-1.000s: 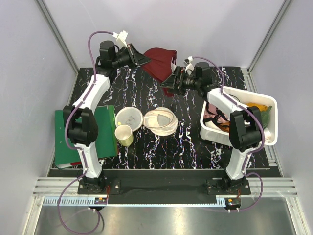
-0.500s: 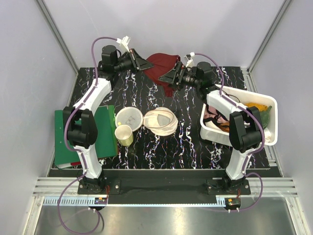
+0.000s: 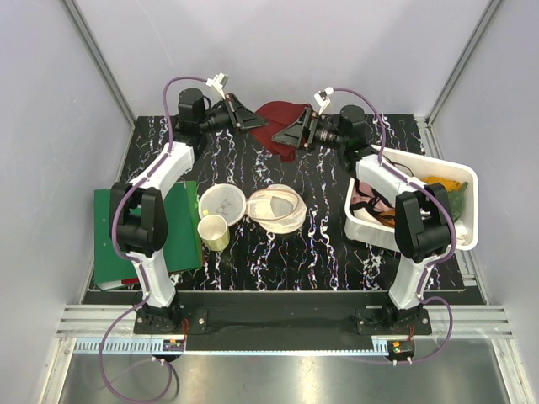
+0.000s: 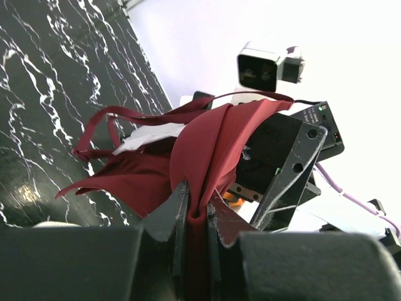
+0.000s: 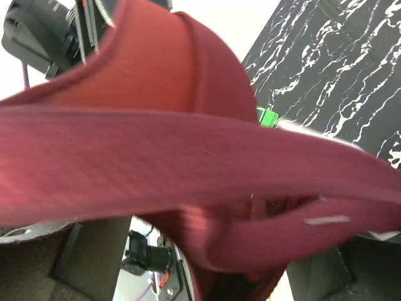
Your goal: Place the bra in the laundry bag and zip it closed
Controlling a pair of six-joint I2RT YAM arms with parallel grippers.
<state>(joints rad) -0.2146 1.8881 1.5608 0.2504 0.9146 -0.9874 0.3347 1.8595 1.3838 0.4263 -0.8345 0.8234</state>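
left end effector (image 4: 195, 204) pinching the bra (image 3: 283, 113), right end effector (image 3: 285, 135) gaping wide around its fabric, bag (image 3: 275, 209) lying mid-table (image 3: 337, 252)

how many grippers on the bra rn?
2. The left gripper is shut on the bra at its left edge. The right gripper is at its right edge, jaws open with fabric lying across them, not clamped.

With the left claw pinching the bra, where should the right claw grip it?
Likely the bra's wide band, coming from the right, opposite the left claw. The garment hangs raised between both arms, and that band lies across the open right claw, ready to pinch.
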